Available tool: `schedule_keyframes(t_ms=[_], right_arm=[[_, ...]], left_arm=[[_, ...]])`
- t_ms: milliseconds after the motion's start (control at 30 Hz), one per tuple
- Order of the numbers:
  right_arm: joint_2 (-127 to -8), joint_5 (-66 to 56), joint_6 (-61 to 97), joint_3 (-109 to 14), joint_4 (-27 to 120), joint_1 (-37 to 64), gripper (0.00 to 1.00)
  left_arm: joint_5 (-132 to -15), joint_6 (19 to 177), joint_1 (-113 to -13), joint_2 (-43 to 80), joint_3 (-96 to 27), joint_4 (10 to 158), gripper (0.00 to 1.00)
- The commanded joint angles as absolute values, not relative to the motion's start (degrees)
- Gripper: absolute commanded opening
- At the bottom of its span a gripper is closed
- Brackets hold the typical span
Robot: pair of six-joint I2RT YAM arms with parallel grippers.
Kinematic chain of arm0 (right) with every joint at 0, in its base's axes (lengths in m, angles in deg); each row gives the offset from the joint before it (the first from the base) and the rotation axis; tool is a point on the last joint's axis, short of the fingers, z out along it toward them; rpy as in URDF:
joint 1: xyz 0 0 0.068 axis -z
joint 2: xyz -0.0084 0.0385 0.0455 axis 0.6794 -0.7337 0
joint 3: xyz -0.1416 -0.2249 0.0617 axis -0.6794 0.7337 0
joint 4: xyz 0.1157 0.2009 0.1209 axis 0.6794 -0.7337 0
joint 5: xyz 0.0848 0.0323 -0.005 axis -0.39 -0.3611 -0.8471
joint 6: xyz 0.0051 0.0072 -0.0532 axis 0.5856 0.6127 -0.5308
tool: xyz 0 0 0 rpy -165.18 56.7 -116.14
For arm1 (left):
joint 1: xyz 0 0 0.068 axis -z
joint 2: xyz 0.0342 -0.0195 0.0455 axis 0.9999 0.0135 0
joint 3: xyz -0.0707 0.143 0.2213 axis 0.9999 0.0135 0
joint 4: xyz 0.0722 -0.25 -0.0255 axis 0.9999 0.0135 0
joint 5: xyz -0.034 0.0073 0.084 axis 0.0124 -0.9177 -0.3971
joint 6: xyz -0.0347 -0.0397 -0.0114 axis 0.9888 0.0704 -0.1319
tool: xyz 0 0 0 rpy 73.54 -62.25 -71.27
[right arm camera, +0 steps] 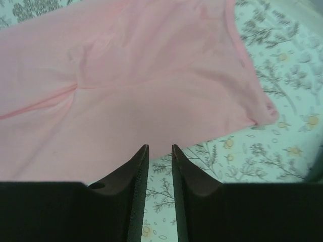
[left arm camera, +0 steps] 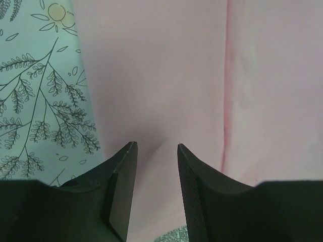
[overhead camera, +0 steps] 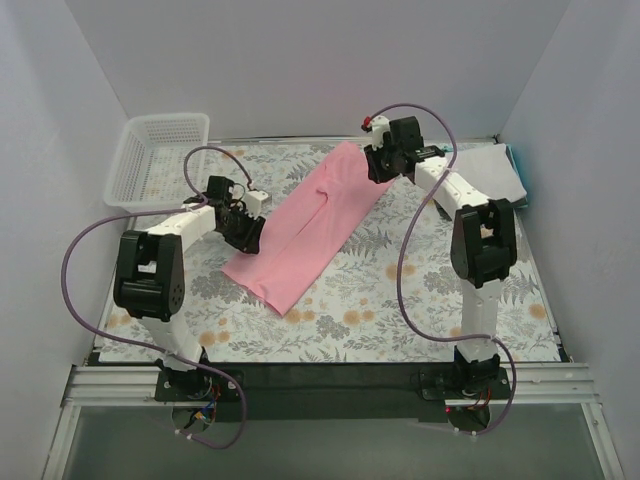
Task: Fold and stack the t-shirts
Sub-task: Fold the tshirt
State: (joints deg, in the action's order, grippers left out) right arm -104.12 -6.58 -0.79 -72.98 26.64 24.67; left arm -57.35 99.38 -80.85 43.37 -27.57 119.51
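**Top external view.**
- Pink t-shirt (overhead camera: pixel 310 225): lies flat as a long diagonal strip on the floral tablecloth (overhead camera: pixel 380 300), between the two claws.
- Left claw (overhead camera: pixel 248 232): at the shirt's near-left edge, pointing down. Its gap cannot be told from here.
- Right claw (overhead camera: pixel 380 165): over the shirt's far end. Its gap is also unclear here.
- Folded t-shirts (overhead camera: pixel 490 165): white with a teal edge, to the right of the right claw.
- Mesh basket (overhead camera: pixel 160 155): white, beyond and to the left of the left claw.

**Left wrist view.**
- Left claw (left arm camera: pixel 156 146): fingers stand narrowly apart, with nothing pinched.
- Pink t-shirt (left arm camera: pixel 166 75): directly under and ahead of the tips.
- Tablecloth (left arm camera: pixel 40 101): to the claw's left.

**Right wrist view.**
- Right claw (right arm camera: pixel 159 147): fingers sit at a slim gap and hold nothing.
- Pink t-shirt (right arm camera: pixel 126 85): its edge is just ahead of the tips, and it spreads ahead and to the left.
- Tablecloth (right arm camera: pixel 282 101): bare below the tips and to the right.
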Motion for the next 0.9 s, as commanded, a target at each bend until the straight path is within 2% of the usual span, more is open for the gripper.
schedule_keyframes(t_ms=[0,267,467,867], right_arm=[[-110.41,-10.92,3.39,-73.47,26.59,24.6,0.26],[-118.76,-11.19,5.59,-78.23,28.25,24.52,0.23],[-121.14,-8.02,3.22,-79.81,28.52,24.61,0.22],[-128.61,-9.16,-0.38,-91.23,28.7,24.43,0.25]], left_arm=[[-60.55,95.46,-80.97,43.67,-26.94,116.31,0.36],[-59.5,91.42,-78.25,40.87,-19.91,122.11,0.31],[-60.38,91.5,-69.38,36.73,-12.17,122.73,0.3],[-53.61,100.55,-50.39,42.17,-18.84,122.91,0.3]])
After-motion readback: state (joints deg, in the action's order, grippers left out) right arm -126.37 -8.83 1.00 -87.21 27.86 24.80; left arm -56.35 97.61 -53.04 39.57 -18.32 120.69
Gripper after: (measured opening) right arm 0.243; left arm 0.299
